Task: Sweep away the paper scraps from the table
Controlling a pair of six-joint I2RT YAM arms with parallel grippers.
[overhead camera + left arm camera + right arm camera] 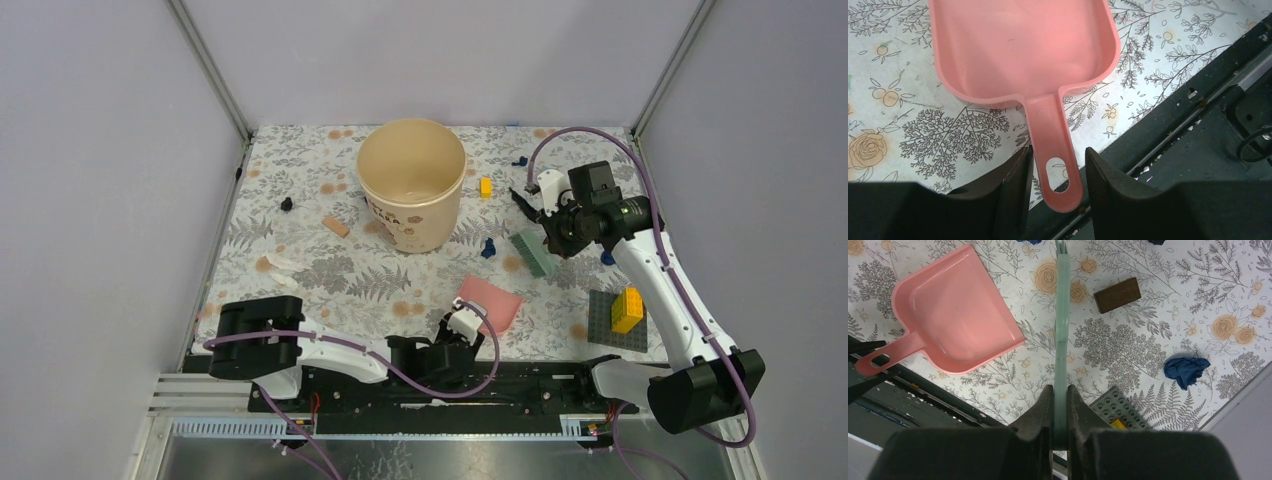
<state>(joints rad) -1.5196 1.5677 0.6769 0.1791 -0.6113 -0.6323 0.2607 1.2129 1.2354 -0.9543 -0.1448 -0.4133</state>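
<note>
Locating the paper scraps [487, 247]: you have dark blue bits scattered on the table [300, 240] to the right of the bucket [411, 185], and one black bit to its left.
Blue scrap [1186, 371]: it lies crumpled on the table off to one side of your right gripper [1060, 410], well apart from the fingers.
Right gripper: clamped on the green brush [1062, 315].
Left gripper [1058, 160]: your jaws straddle the handle of the pink dustpan [1023, 50], with a sliver of gap at one finger, so not clamped.
Pink dustpan: flat on the table at the near edge.
</note>
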